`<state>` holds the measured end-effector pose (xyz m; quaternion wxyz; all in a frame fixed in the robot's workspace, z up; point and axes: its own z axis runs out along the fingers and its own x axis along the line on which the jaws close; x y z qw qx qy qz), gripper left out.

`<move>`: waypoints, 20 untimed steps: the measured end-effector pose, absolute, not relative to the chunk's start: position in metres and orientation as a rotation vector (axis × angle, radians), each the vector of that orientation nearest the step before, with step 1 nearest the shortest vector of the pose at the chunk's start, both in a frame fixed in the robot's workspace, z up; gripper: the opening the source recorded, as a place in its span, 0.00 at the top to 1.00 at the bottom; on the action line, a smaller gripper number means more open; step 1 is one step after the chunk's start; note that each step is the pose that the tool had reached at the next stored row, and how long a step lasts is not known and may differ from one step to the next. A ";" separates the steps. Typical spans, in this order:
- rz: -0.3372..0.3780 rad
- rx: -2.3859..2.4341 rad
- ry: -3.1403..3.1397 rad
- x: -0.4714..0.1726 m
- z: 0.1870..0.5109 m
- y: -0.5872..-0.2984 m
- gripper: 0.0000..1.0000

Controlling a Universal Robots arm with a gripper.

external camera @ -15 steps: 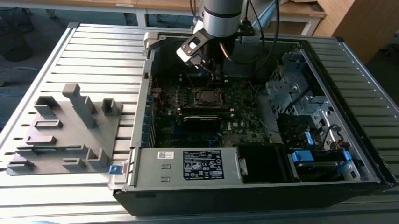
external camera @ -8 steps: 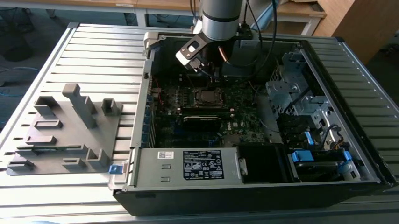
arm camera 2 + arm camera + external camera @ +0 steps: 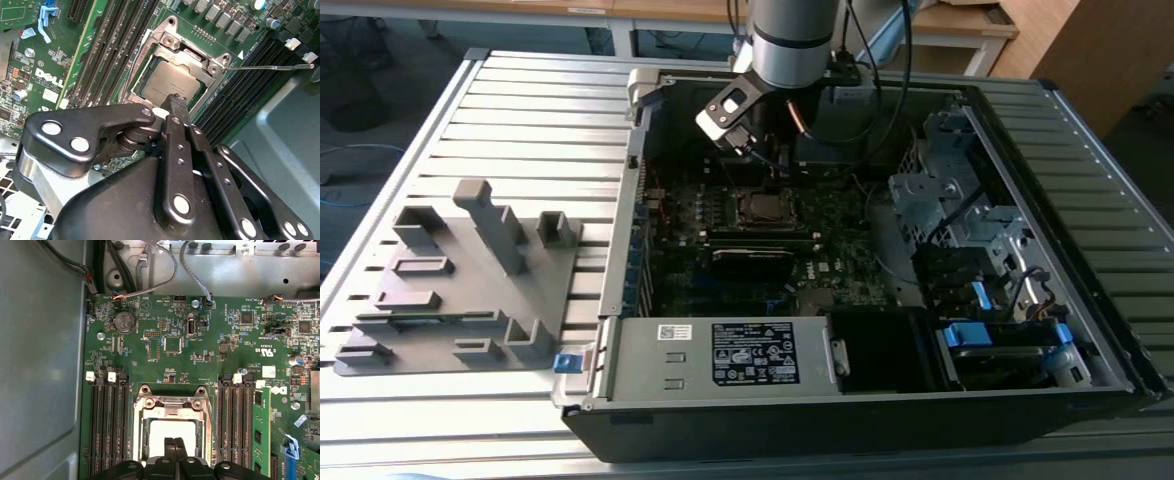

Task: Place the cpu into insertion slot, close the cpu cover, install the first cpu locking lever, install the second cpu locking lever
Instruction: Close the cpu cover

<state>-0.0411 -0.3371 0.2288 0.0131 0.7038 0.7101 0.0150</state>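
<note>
Saw black two-finger gripper (image 3: 175,101) nearest, jaws pressed together, nothing clamped between. Placed tips over one edge of small flat square cpu (image 3: 162,82) with dull silver-grey top; couldn't tell contact. Found cpu seated in square silvery-rimmed insertion slot (image 3: 142,390), roughly mid dark green motherboard (image 3: 165,320). Found thin silvery window-frame cpu cover (image 3: 189,54) lying flat around cpu, with cpu top showing through window. Spotted thin silvery wire lever (image 3: 270,66) sticking out from slot's corner across long black memory slots (image 3: 245,90), not tucked along cover's edge.

Further out, in exterior view: saw motherboard on floor of open black-and-grey computer case (image 3: 854,410). Noted grey labelled metal box (image 3: 720,355) along case's near edge. Saw case sitting on slatted grey metal table (image 3: 520,110). Noted grey moulded fixture block (image 3: 454,280) beside case, toward the exterior view's left.
</note>
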 end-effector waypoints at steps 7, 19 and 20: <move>0.047 2.193 2.213 -0.041 0.229 -0.337 0.89; 0.047 2.152 2.253 -0.041 0.229 -0.337 0.89; 0.047 2.152 2.253 -0.041 0.229 -0.337 0.89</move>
